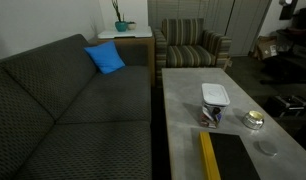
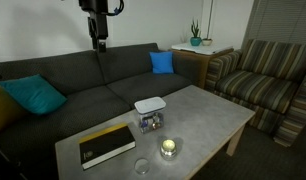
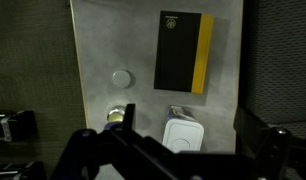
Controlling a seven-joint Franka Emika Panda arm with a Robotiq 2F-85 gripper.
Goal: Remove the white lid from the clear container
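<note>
The white lid [image 2: 149, 104] sits on top of the clear container [image 2: 149, 123] in the middle of the grey table in both exterior views, lid [image 1: 215, 95] on container [image 1: 210, 116]. Dark red and coloured items show through the container's wall. My gripper [image 2: 98, 40] hangs high above the table, open and empty. The wrist view looks straight down on the lid [image 3: 183, 136], with the container's edge [image 3: 179, 112] showing beside it and the dark fingers [image 3: 186, 122] spread on either side.
A black book with a yellow edge [image 2: 106, 144] lies on the grey table [image 2: 208, 115] near the container. A small round yellowish dish [image 2: 170, 148] and a grey disc [image 2: 141, 166] lie near the table's front. A dark sofa [image 2: 83, 95] and a striped armchair [image 2: 268, 75] flank the table.
</note>
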